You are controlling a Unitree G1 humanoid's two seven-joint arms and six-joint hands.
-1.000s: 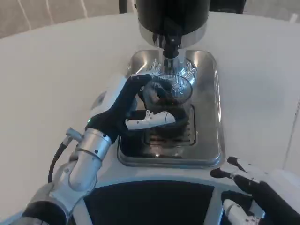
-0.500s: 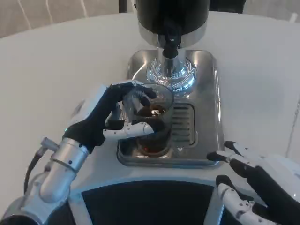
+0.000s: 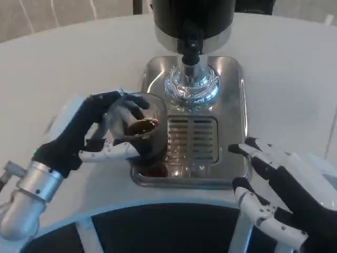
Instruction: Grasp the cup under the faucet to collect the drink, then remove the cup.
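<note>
A white table (image 3: pixel 63 58) carries a polished steel drip tray (image 3: pixel 234 105), which sits just ahead of the right hand (image 3: pixel 284 195) and beside the left hand (image 3: pixel 87 132). A dark dispenser (image 3: pixel 192 18) stands at the tray's far end, apparently on it.

left hand (image 3: pixel 79 134): white back, black palm, white-and-black fingers | left forearm (image 3: pixel 26 195): silver cylinder with ringed wrist | right hand (image 3: pixel 287 197): white back, black-tipped fingers

The cup (image 3: pixel 138 128) of dark drink is being gripped by the left robot hand (image 3: pixel 84 134) over the tray's (image 3: pixel 231 126) left edge.
</note>
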